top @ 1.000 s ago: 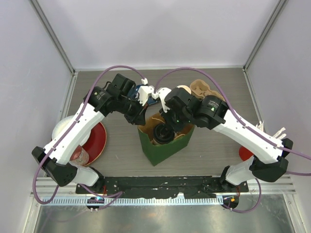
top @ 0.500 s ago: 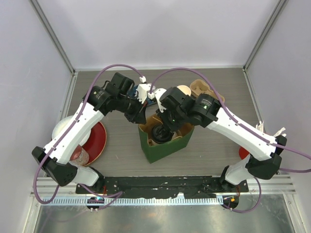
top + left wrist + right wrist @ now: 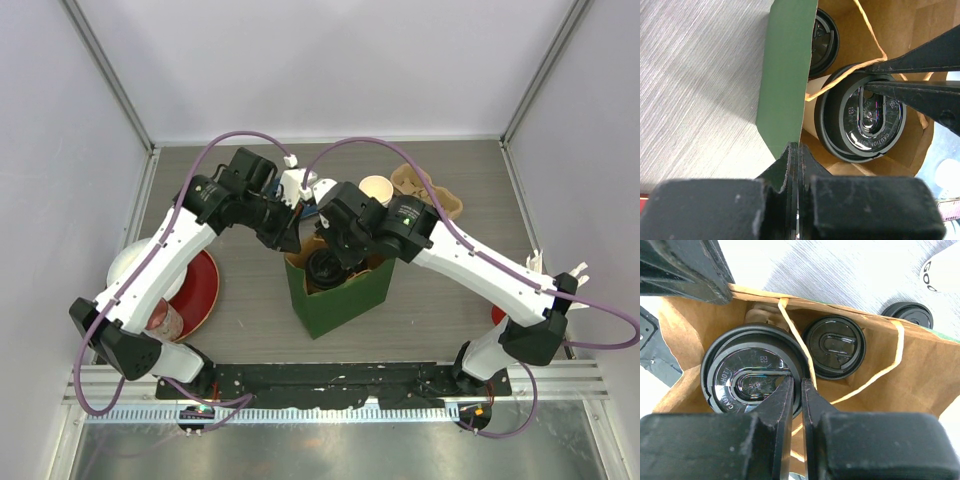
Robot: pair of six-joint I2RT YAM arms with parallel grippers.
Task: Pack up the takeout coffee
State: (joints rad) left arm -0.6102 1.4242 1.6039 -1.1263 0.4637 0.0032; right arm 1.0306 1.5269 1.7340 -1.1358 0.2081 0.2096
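Note:
A green paper bag [image 3: 345, 305] with a brown inside stands open at the middle of the table. My left gripper [image 3: 797, 150] is shut on the bag's rim [image 3: 290, 243] and holds that side out. My right gripper [image 3: 797, 382] is shut on the black lid rim of a takeout coffee cup [image 3: 752, 375] that hangs inside the bag [image 3: 325, 265]. A second lidded cup [image 3: 835, 346] stands deeper in the bag beside it. The bag's string handles [image 3: 790, 335] drape across both lids.
Another black lid [image 3: 908, 315] shows just outside the bag's far wall. A lidless paper cup [image 3: 376, 188] and a cardboard cup carrier [image 3: 428, 190] stand behind the bag. A red plate [image 3: 197, 290] lies at the left, and white straws [image 3: 575, 270] at the right.
My right arm has shifted left, carrying the held cup leftward in the bag's mouth. The left gripper has kept its hold on the bag's rim.

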